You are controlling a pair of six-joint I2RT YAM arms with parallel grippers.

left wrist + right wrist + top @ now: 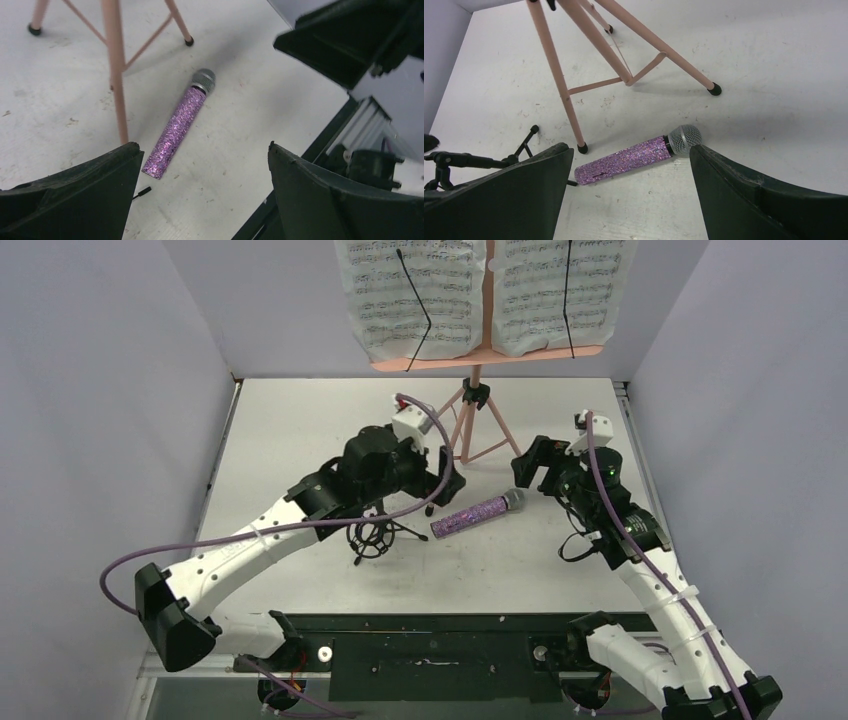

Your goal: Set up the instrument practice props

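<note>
— While the left gripper point(441, 481) and right gripper point(527, 473) hang spread and empty, where's the purple glitter microphone point(478, 515)?
— Flat on the table between them, beside the pink music stand point(557, 75); a glancing pinch could roll it against a leg.

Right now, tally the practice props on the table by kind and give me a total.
Pink music stand: 1
White sheet-music pages: 2
Purple glitter microphone: 1
Black shock-mount tripod: 1
Total: 5

microphone point(629, 159) purple glitter, silver head — music stand point(478, 405) pink — tripod point(372, 536) black
</note>
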